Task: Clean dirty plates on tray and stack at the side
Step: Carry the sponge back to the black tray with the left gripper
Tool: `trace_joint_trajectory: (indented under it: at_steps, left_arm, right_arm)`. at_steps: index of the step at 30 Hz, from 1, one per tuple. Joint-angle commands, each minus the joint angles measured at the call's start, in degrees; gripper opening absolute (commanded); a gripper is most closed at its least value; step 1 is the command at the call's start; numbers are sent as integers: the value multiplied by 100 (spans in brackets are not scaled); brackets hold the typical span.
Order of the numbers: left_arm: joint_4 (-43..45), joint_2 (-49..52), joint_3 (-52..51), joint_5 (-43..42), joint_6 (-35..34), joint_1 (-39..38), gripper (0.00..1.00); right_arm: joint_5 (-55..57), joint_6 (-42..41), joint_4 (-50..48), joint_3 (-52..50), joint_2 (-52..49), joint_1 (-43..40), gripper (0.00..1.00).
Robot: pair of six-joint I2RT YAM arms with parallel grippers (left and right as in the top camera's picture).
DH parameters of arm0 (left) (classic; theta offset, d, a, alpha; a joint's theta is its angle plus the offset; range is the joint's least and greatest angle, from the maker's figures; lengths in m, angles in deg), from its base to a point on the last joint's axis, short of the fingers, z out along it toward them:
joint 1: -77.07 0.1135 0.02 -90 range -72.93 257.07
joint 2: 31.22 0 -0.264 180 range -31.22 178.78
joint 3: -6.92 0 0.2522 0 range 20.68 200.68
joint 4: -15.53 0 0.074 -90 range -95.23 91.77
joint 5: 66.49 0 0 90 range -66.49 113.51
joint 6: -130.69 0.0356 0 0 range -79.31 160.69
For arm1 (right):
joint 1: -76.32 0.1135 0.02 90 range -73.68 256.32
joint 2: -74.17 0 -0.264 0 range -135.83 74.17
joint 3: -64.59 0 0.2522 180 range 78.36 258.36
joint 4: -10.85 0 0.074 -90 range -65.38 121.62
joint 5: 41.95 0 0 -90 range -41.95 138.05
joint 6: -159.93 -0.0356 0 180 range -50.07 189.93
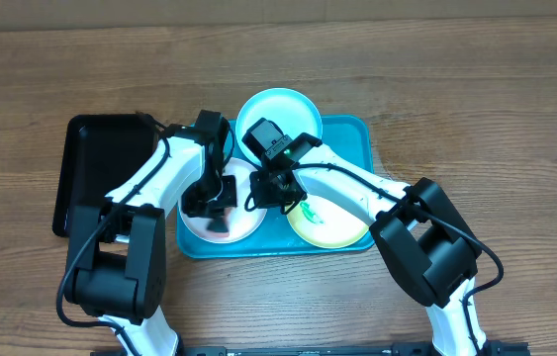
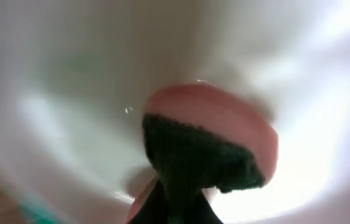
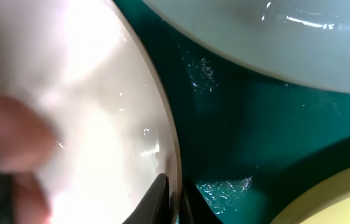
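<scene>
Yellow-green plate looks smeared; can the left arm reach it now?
Probably not: the right arm crosses over the yellow-green plate, pincer gripping the white plate's rim; the left pincer holds a sponge.

- The left arm (image 1: 144,188) reaches forward and inward with its wrist bent down. The left gripper (image 1: 211,203) points at the bench, jaws clamped on a sponge (image 2: 224,134).
- The right arm (image 1: 352,183) stretches low to the left. The right gripper (image 1: 276,188) has its jaws pinched narrowly across the rim of the white plate (image 3: 87,99).
</scene>
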Motion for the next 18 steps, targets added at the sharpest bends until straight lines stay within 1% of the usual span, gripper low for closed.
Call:
trace_joint_trajectory:
  at_steps: [1,6,10,14,18]
  left_arm:
    - [-111,63,92,1834,-680,-24,4]
    - [-181,4,619,1513,-778,-22,4]
    - [-590,-190,1283,1486,-782,83,4]
    - [-776,-573,1775,1475,-778,553,4]
    - [-549,-931,1845,1482,-546,1384,4]
  right_arm:
    - [17,-4,0,-24,-17,11,8]
    - [20,-4,-4,-24,-17,11,8]
    - [20,13,4,-24,-17,11,8]
    - [22,17,33,-26,-17,11,7]
    - [22,17,28,-24,-17,11,7]
